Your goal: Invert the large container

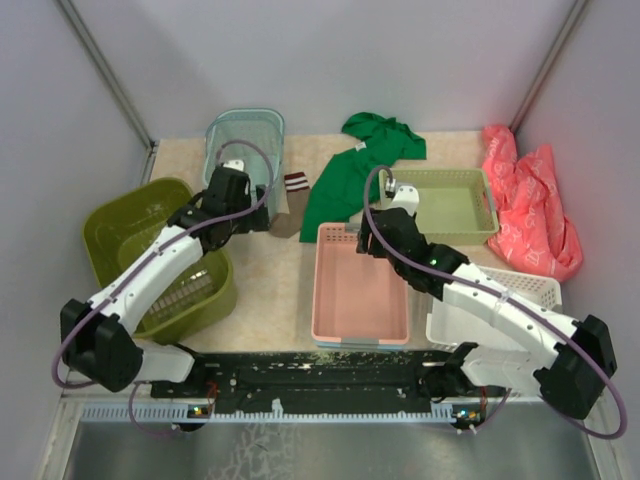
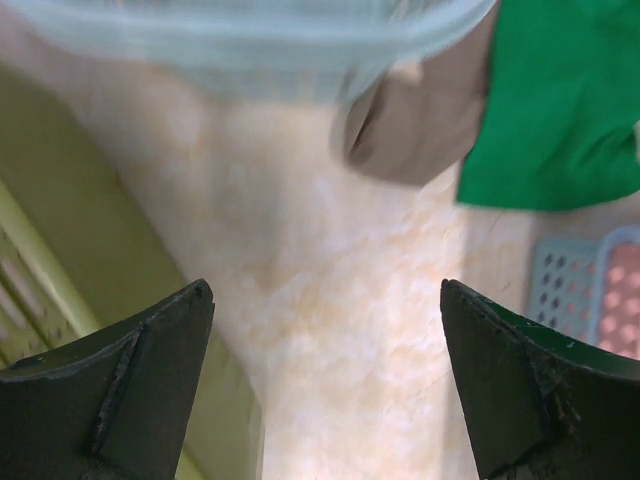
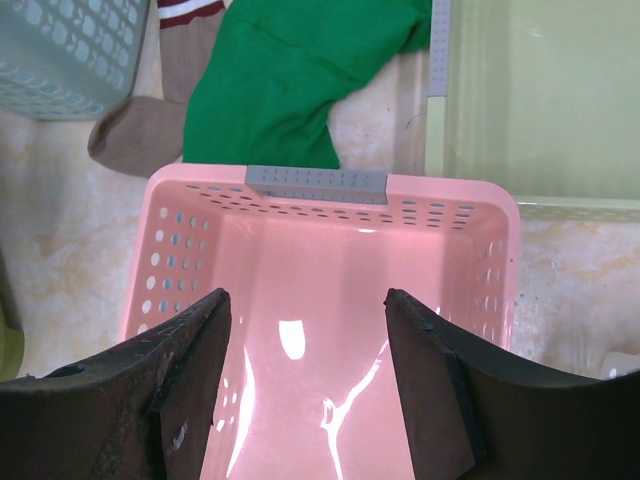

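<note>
The large container, an olive-green slotted basket (image 1: 120,225), stands upright with its opening up at the left of the table. My left arm reaches across above it. Its wall shows at the left edge of the left wrist view (image 2: 70,260). My left gripper (image 1: 245,215) is open and empty just right of the basket's far corner, over bare table (image 2: 325,300). My right gripper (image 1: 368,242) is open and empty above the far end of the pink tray (image 3: 305,300).
A teal grid-holed basket (image 1: 245,135) stands behind the left gripper. A brown sock (image 1: 290,205) and a green cloth (image 1: 350,170) lie mid-table. The pink tray (image 1: 360,300), a light green tray (image 1: 450,205), a white basket (image 1: 530,290) and a pink bag (image 1: 530,200) fill the right.
</note>
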